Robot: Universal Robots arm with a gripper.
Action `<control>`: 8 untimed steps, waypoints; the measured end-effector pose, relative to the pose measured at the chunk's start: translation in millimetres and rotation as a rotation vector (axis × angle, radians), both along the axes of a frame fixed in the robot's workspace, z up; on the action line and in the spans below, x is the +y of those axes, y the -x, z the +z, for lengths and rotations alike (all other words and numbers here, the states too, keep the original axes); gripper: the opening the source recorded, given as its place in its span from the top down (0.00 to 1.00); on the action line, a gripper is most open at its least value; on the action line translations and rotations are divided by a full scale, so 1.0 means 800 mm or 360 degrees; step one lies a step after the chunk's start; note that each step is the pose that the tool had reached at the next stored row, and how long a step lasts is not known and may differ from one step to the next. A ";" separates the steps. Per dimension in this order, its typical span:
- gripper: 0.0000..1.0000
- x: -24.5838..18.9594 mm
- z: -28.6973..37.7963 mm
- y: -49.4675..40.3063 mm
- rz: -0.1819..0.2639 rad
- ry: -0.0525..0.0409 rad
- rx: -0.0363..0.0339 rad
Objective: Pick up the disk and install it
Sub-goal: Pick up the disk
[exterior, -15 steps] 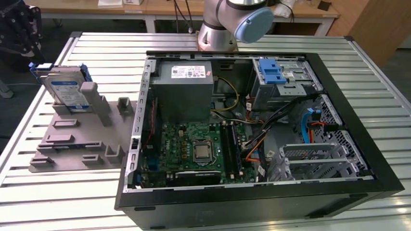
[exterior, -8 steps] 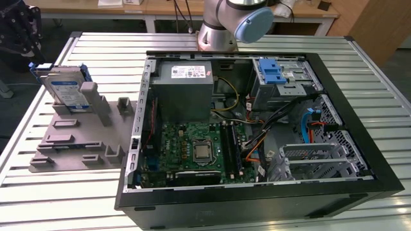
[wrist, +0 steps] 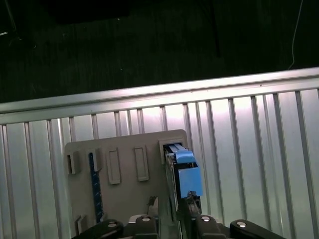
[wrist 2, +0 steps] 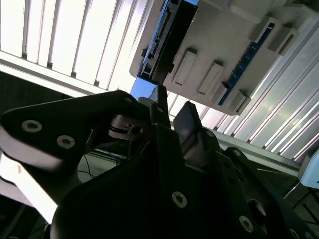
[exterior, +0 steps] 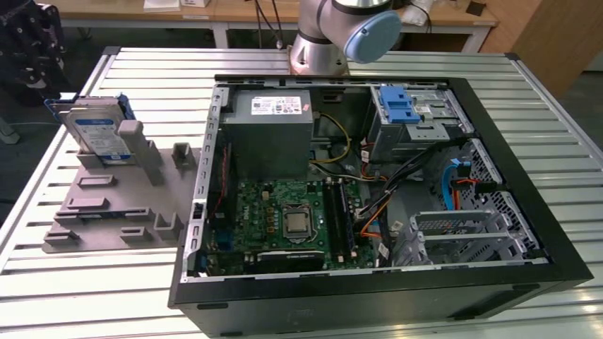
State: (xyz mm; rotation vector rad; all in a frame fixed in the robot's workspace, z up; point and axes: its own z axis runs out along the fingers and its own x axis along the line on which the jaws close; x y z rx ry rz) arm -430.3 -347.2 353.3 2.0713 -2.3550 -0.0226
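- While the end effector hangs above the grey holder, we see its two fingers standing apart, with a narrow strip of bright background between them and nothing gripped.
- From the first wrist view we look down past the end effector onto the holder, and the fingers sit clear of everything on it.
- We find the disk standing upright on edge in a slot at one end of the holder. Its blue carrier frame wraps its edges and its white-and-blue label faces the rest of the holder.
- In both wrist views the disk shows edge-on, seated in that same slot.
- A thin blue strip lies in a long slot of the holder, well apart from the disk, with two raised grey blocks between them.
- The holder lies flat on the slatted metal desk.
- Just beside the holder, on the exterior view's right, the open black computer case lies on its side.
- Inside it, on the side nearer the holder, we see the grey power-supply box and the green motherboard.
- Farther from the holder sits the blue ridged latch on its silver cage.
- Beyond the holder and the case, the arm rises from the desk's far edge.
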 end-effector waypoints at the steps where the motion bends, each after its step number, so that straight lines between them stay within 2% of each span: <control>1: 0.65 0.0000 -0.0002 0.000 0.0002 0.0000 0.0000; 2: 0.65 0.0000 -0.0003 0.000 0.0007 0.0000 0.0000; 3: 0.59 0.0000 -0.0004 0.000 0.0013 0.0000 0.0000; 6: 0.53 0.0001 -0.0009 0.000 0.0034 0.0000 0.0000; 7: 0.47 0.0001 -0.0010 0.000 0.0041 0.0000 0.0000; 8: 0.47 0.0002 -0.0013 0.000 0.0049 0.0000 0.0000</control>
